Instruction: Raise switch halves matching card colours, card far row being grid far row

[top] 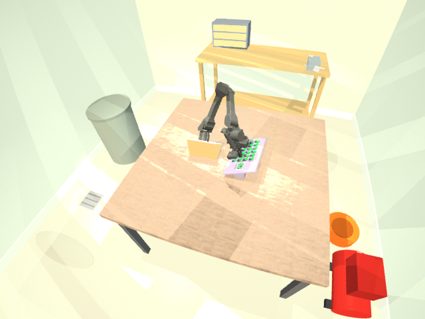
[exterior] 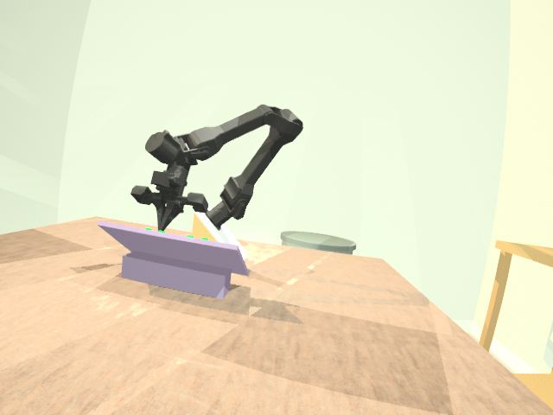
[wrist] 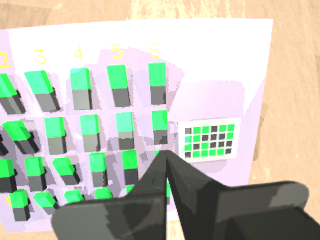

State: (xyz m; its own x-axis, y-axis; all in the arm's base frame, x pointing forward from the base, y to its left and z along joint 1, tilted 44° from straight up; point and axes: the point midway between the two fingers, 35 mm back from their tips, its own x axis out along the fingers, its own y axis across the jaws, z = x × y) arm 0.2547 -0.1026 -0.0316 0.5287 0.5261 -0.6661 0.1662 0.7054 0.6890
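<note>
My gripper (wrist: 164,155) was fully closed, held nothing, tips together over column-6 switch (wrist: 159,127) in third row. Lilac panel (exterior: 178,254) sat on bench (top: 219,219); card (wrist: 210,139) lay right of grid.

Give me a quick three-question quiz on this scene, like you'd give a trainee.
1. True or false: the claw is shut and holds nothing.
2. Which yellow column number, on the lilac panel, stands nearest the small card? A) 3 B) 4 C) 6
3. What two colours are the card's squares?

Key: 1 true. 2 C. 3 green and dark grey.
</note>
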